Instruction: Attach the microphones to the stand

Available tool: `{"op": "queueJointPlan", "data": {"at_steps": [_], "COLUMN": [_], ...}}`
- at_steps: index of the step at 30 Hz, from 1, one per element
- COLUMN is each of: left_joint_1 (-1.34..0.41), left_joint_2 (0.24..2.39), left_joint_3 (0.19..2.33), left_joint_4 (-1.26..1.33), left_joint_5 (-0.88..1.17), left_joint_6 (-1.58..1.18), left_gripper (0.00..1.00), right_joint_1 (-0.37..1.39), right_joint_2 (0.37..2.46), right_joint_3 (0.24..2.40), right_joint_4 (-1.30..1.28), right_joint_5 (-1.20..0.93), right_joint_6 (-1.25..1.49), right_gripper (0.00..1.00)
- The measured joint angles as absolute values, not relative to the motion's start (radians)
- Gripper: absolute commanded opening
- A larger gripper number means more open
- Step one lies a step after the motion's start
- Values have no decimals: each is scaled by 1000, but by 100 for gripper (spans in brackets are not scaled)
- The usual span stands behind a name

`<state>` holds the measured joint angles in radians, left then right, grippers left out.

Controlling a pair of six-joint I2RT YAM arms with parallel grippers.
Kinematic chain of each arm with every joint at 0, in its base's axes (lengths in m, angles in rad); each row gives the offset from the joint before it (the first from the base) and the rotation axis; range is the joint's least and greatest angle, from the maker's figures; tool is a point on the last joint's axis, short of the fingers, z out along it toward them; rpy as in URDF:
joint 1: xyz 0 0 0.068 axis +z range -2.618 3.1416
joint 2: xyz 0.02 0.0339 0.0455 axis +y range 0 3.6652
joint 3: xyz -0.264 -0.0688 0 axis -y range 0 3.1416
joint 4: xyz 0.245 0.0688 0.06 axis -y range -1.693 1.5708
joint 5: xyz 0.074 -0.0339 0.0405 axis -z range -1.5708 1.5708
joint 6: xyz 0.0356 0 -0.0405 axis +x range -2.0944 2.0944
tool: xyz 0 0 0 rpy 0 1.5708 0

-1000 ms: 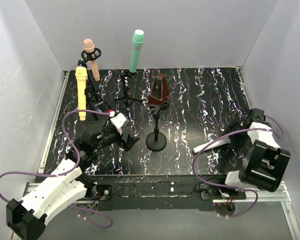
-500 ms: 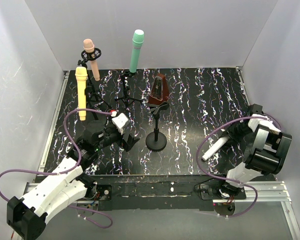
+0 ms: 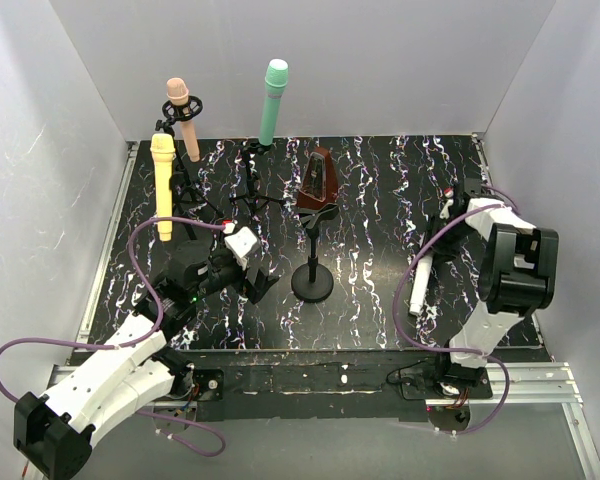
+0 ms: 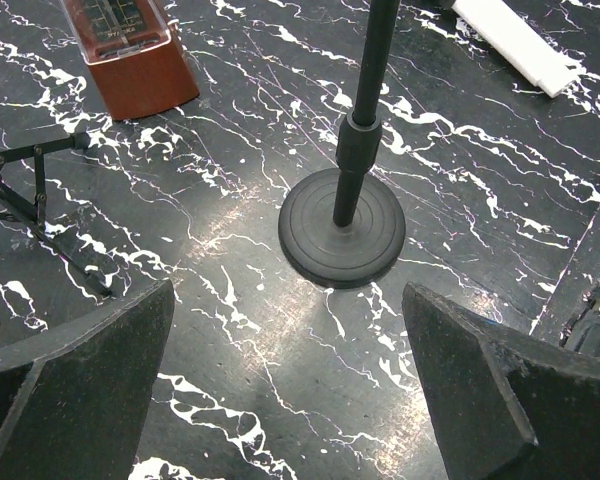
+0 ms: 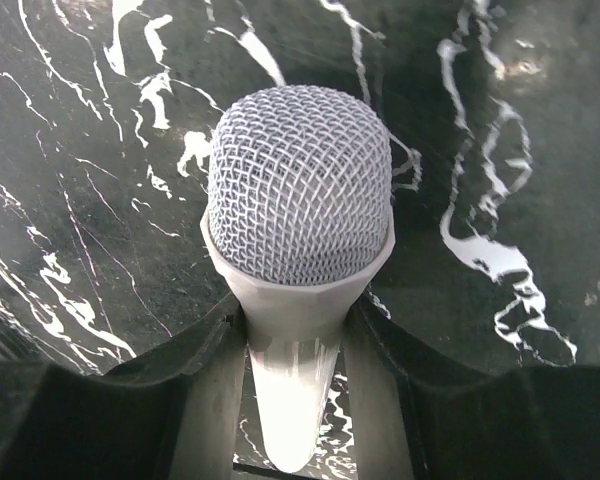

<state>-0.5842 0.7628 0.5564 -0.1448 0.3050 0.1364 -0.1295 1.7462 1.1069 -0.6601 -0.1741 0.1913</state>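
Note:
My right gripper [image 3: 446, 226] is shut on the white microphone [image 3: 420, 280] just below its mesh head [image 5: 300, 190]; the handle runs back between the fingers [image 5: 205, 390] towards the near edge. The round-base stand [image 3: 312, 280] stands mid-table with its clip [image 3: 321, 216] empty. My left gripper [image 3: 260, 283] sits open just left of that base [image 4: 342, 228], with nothing between its fingers [image 4: 80, 380]. At the back left, the peach-pink microphone [image 3: 183, 115], pale yellow microphone [image 3: 163, 185] and teal-green microphone [image 3: 272, 100] stand upright on stands.
A brown metronome [image 3: 316, 185] stands behind the round-base stand, also seen in the left wrist view [image 4: 130, 50]. Black tripod legs [image 4: 40, 200] spread over the back left of the marbled table. White walls close in the left, back and right.
The right gripper closed on the white microphone and swung it from the front right towards the middle right, turning the handle towards the near edge. The left arm barely moved.

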Motion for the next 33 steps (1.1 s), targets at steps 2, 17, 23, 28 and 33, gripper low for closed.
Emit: {"op": "queueJointPlan", "data": {"at_steps": [2,17,23,28,33], "left_joint_1": [-584,-584,-584,-584,-584], "left_joint_2": [762,762,762,762,762], "left_joint_3": [556,556,556,556,556], "left_joint_4": [-149,-150,-150,-150,-150], "left_joint_5": [303,303,304,308,311], "left_joint_6": [138,146,147,149,150], "left_gripper": [98,98,98,98,98], "right_joint_1": [-106,-76,-76,-76,-75], "right_joint_2": [1785,1847,1853,1856,1856], "right_joint_3": [1148,1224,1224,1224,1225], "right_joint_4": [-685,-804,-812,-812,-813], "right_joint_5": [-174,-234,-255,-252,-243], "right_joint_6": [148,-149,-204,-240,-247], "right_gripper": [32,49,53,59,60]}}
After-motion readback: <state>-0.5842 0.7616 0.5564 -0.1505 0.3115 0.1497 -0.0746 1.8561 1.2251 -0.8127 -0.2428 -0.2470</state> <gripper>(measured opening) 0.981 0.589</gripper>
